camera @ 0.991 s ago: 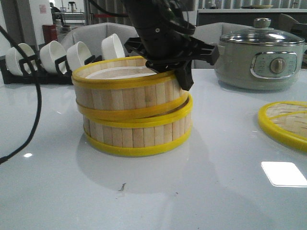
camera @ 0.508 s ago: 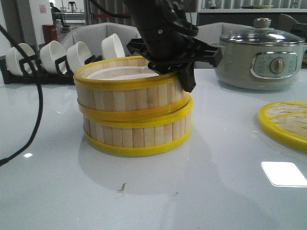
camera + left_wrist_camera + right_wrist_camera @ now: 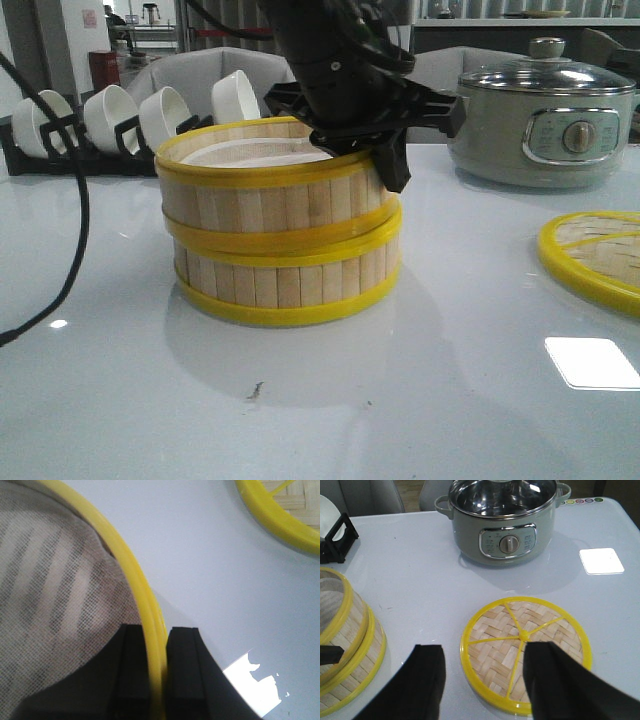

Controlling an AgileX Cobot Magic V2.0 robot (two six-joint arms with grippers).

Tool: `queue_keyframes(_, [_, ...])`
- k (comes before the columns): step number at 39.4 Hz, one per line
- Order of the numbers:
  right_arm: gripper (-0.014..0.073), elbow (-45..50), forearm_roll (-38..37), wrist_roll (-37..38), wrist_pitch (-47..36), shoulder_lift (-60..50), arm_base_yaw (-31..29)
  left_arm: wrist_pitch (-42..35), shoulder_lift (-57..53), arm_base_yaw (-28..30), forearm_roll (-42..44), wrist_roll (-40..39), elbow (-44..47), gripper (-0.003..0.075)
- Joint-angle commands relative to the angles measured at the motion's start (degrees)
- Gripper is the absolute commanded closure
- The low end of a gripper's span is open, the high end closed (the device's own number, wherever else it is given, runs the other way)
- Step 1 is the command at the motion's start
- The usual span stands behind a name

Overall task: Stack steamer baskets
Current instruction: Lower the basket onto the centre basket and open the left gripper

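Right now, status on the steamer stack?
Left gripper shut on upper steamer basket rim. Upper basket sits on lower steamer basket, slightly offset. Right gripper open above woven lid. Nothing blocking.

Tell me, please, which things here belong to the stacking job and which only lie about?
Belong to the job:
upper steamer basket
lower steamer basket
left gripper, clamped on the upper basket's rim

Only lying about:
woven bamboo lid
electric pot
white bowls in the rack
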Motion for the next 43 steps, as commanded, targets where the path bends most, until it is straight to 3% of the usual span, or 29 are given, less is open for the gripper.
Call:
queue_keyframes(1, [0.0129,-2.1,-0.6,-0.5,-5.4,-0.1,-0.2,-5.1,-3.1,-1.1,-2.3,0.2,-2.1,0.0634])
queue_keyframes(36, [0.0129,-2.1,-0.6,-0.5,-5.8,-0.1,-0.2,-5.4,-3.1,-1.9,-1.8,0.2,-2.1,0.0629])
queue_keyframes(40, [0.0129,-2.1,-0.6,-0.5,-5.8,-0.1,-0.2,-5.4,-3.1,-1.7,-1.4,0.2,-2.1,0.0585])
queue_keyframes(43, [0.0129,-2.1,-0.6,-0.5,-5.8,-0.1,-0.2,-5.4,-3.1,-1.7,-1.4,0.2,-2.1,0.0501])
